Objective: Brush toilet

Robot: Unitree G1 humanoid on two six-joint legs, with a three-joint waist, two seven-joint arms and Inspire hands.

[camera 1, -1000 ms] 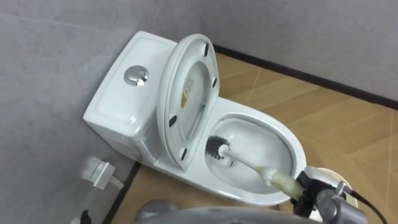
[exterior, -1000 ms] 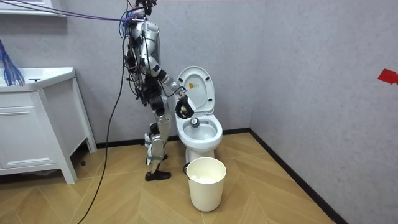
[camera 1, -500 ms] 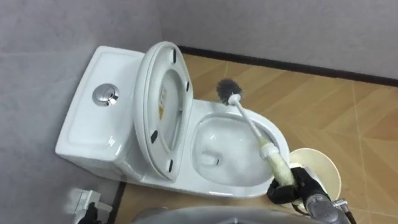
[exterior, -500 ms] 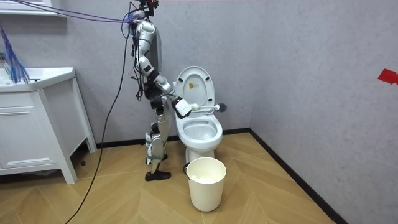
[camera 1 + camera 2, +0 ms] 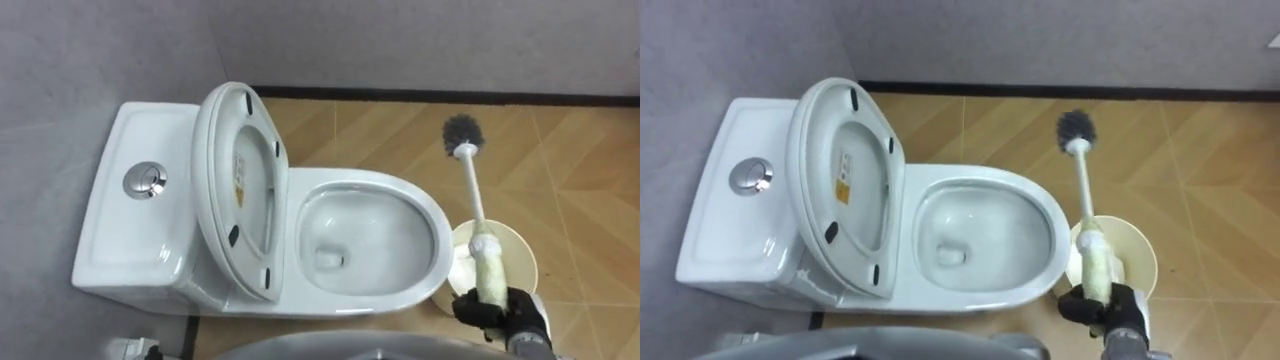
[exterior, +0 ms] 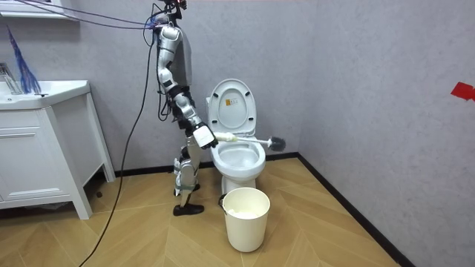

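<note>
A white toilet (image 5: 425, 215) stands against the grey wall with its seat and lid (image 5: 222, 170) raised. The bowl holds a little water. My right hand (image 5: 497, 312) is shut on the padded grip of a toilet brush (image 5: 470, 190) at the lower right. The brush is outside the bowl: its white shaft points away from me and its dark bristle head (image 5: 460, 130) hangs over the wooden floor to the right of the rim. In the room view the brush (image 6: 252, 138) sticks out level across the bowl from the hand (image 6: 204, 137).
A cream bucket (image 5: 528, 258) stands on the floor just right of the bowl, under the brush's grip. I stand beside the toilet (image 6: 239, 159), with the bucket (image 6: 246, 217) in front of it. A white vanity cabinet (image 6: 44, 148) is at the room view's left.
The brush head has come up out of the bowl and swung to my right, ending over the floor beyond the rim. The eye view has shifted as well.
</note>
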